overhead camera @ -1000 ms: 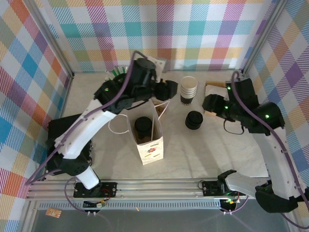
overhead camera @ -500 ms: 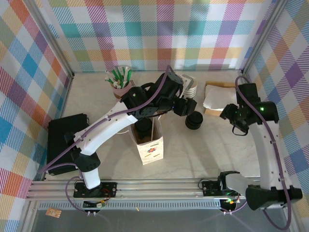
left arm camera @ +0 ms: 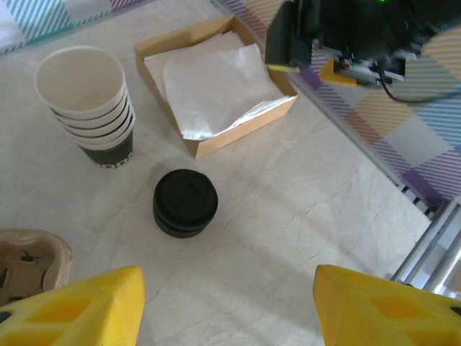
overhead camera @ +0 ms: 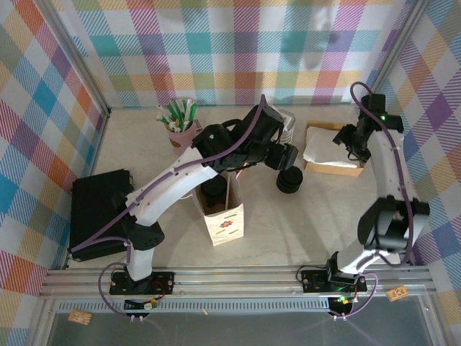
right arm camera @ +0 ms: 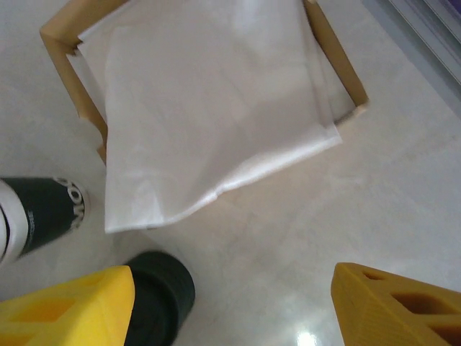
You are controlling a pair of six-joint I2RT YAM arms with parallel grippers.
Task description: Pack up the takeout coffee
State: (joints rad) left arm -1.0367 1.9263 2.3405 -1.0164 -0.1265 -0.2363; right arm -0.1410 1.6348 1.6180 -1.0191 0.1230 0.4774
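A stack of black lids (overhead camera: 289,179) stands on the worktop (overhead camera: 302,223) just right of the paper bag (overhead camera: 223,209); the left claw (left arm camera: 230,310), wide open and empty, has swung from the bag to above the lids, ready for pickup.

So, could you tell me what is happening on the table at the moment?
Both arms are empty-handed. The left gripper hangs open above the stack of black lids, reaching past the paper bag, where what looks like a black-lidded cup sits inside. The right gripper hangs open over the box of napkins.
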